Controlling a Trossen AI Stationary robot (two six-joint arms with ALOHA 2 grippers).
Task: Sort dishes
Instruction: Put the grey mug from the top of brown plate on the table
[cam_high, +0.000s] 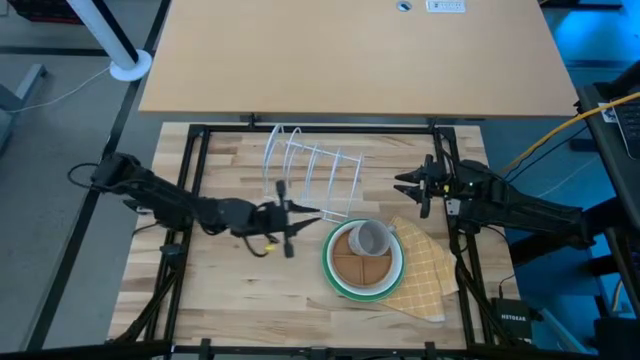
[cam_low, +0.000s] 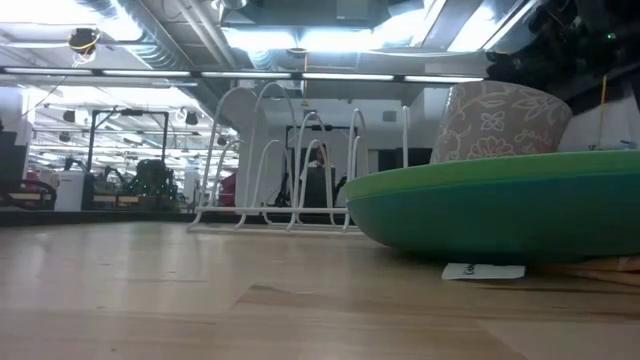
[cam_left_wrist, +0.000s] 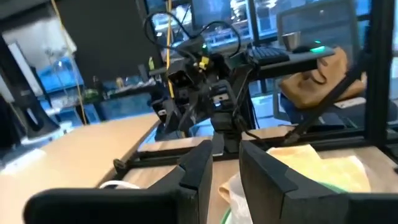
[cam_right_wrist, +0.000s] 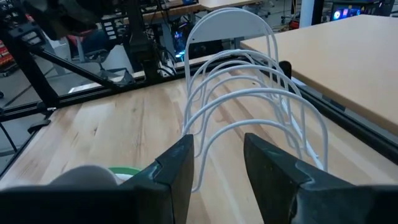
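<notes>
A butcher-block wooden table (cam_high: 250, 290) with pale and darker strips is sitting inside a black metal frame (cam_high: 196, 135). Beyond its far edge, a larger smooth tan tabletop (cam_high: 350, 55) is filling the upper part of the overhead view. Grey floor (cam_high: 50, 140) is showing on the left, where a white round-based pole (cam_high: 128, 62) is standing with a thin cable trailing from it. On the right, blue-tinted light is falling across the floor (cam_high: 585, 50). From table height, bright ceiling light strips (cam_low: 330, 38) and silver ducts (cam_low: 160, 30) are running overhead, and dark equipment stands (cam_low: 130, 150) are filling the distance.
</notes>
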